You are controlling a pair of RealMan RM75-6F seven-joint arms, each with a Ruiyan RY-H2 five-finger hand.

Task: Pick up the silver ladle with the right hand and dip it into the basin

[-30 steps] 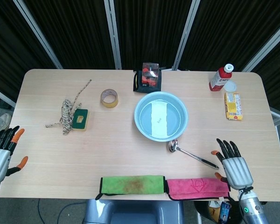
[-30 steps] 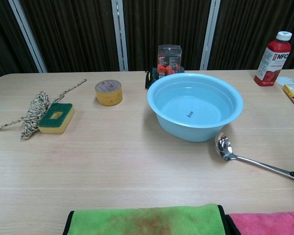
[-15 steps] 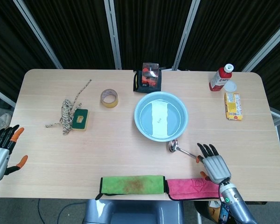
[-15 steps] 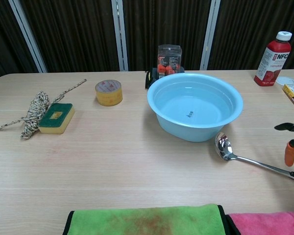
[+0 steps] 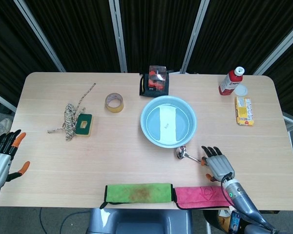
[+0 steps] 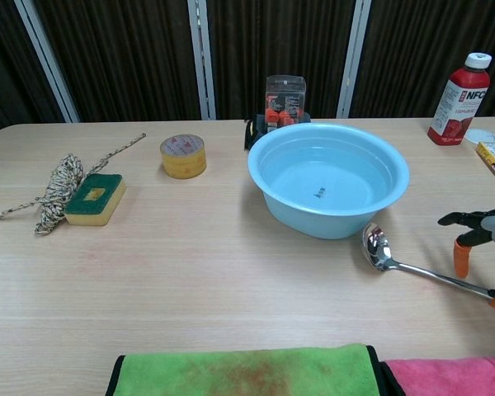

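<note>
The silver ladle [image 6: 412, 264] lies flat on the table just in front and right of the light blue basin [image 6: 268, 191], its bowl [image 5: 181, 152] near the basin's rim [image 5: 145, 127]. My right hand [image 5: 217, 164] is down at table level by the ladle's handle with fingers spread, holding nothing; in the chest view its fingertips [image 6: 460, 256] show by the handle at the right edge. My left hand [image 5: 1, 158] is spread at the table's left front edge, far from everything. The basin holds water.
A green cloth [image 5: 138, 192] and a pink cloth [image 5: 202, 196] lie along the front edge. A tape roll [image 5: 114, 102], a sponge [image 5: 83, 124] and a rope bundle [image 5: 68, 118] lie to the left. A red bottle [image 5: 231, 81], a yellow packet [image 5: 244, 110] and a clear box [image 5: 156, 78] stand further back.
My right hand has moved left and forward from the table's front right down to the ladle's handle. The ladle and my left hand have not moved.
</note>
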